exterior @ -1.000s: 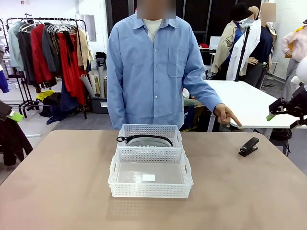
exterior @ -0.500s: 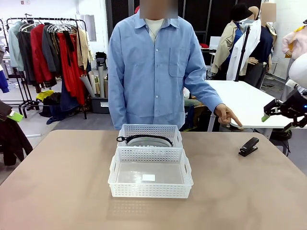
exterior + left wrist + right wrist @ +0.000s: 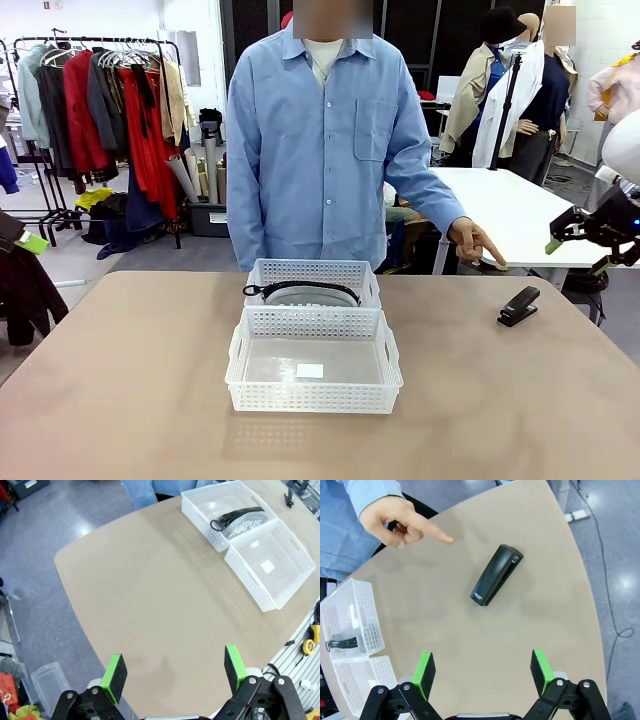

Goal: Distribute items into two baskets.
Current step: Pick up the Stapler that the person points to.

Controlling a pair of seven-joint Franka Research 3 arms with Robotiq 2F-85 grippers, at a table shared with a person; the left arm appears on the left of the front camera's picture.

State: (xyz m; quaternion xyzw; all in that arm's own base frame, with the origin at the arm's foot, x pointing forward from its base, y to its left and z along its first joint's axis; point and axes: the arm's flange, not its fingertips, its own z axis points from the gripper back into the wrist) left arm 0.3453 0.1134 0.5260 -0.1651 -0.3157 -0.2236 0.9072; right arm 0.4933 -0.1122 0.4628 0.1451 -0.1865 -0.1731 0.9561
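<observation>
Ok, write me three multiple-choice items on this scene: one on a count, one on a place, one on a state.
1. How many white baskets stand on the table?
A) one B) three C) two
2. Where is the black stapler?
A) inside a basket B) on the table, to the robot's right of the baskets C) on the floor
3. The right end effector is:
A) open and holding nothing B) shut on the stapler C) shut on a basket's rim

Key:
1 C: one basket stands right behind the other.
2 B: it lies on bare tabletop, apart from both baskets.
3 A: its green pads stand wide apart with nothing between them.
</observation>
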